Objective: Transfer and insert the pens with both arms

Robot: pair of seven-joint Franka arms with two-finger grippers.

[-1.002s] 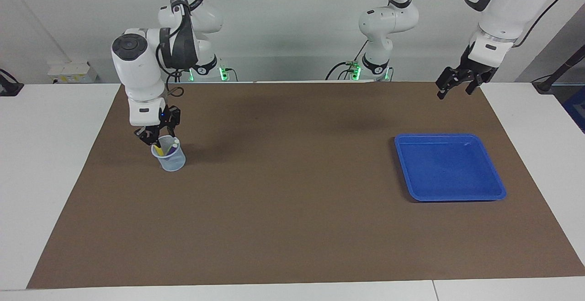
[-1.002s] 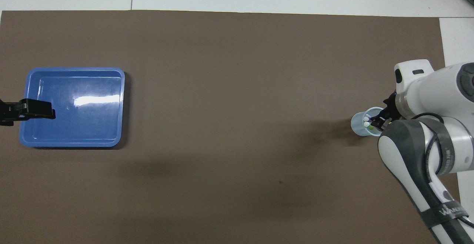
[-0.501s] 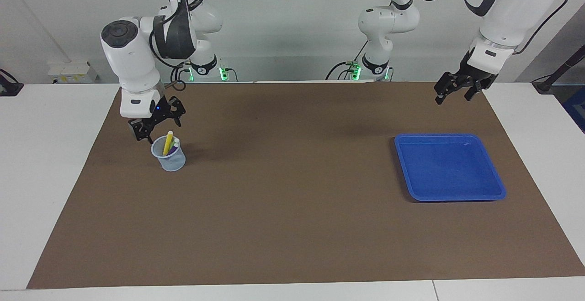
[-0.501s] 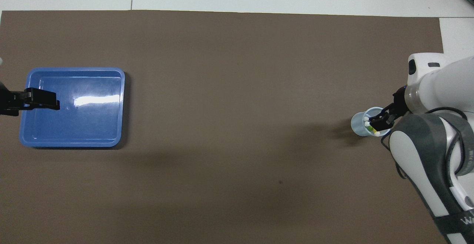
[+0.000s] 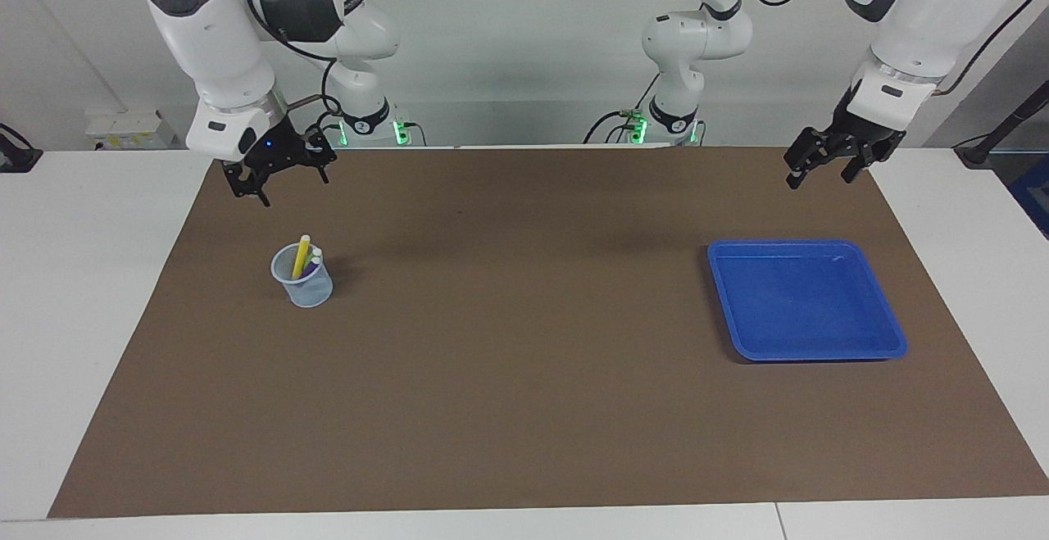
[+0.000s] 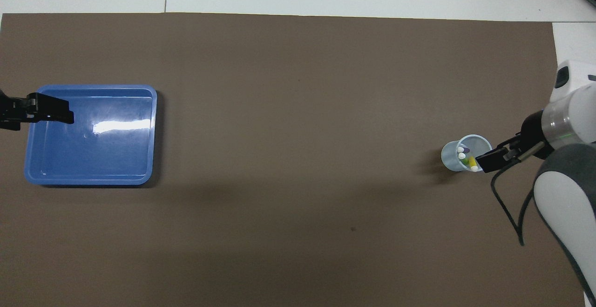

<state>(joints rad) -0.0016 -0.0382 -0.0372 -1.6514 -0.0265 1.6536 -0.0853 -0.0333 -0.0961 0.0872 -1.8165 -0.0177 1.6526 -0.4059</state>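
Below the wide, empty right claw (image 5: 279,185), the pens (image 5: 305,260) stand in a cup (image 5: 305,288).

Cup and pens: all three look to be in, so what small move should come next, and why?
Probably just park both arms. The yellow pen stands in the cup with the purple and green ones, the blue tray holds nothing, and the right gripper and left gripper hang open, holding nothing.

Bright, even light from above; soft shadows on the mat (image 5: 524,376); white glare in the tray (image 6: 109,126); both views sharp.
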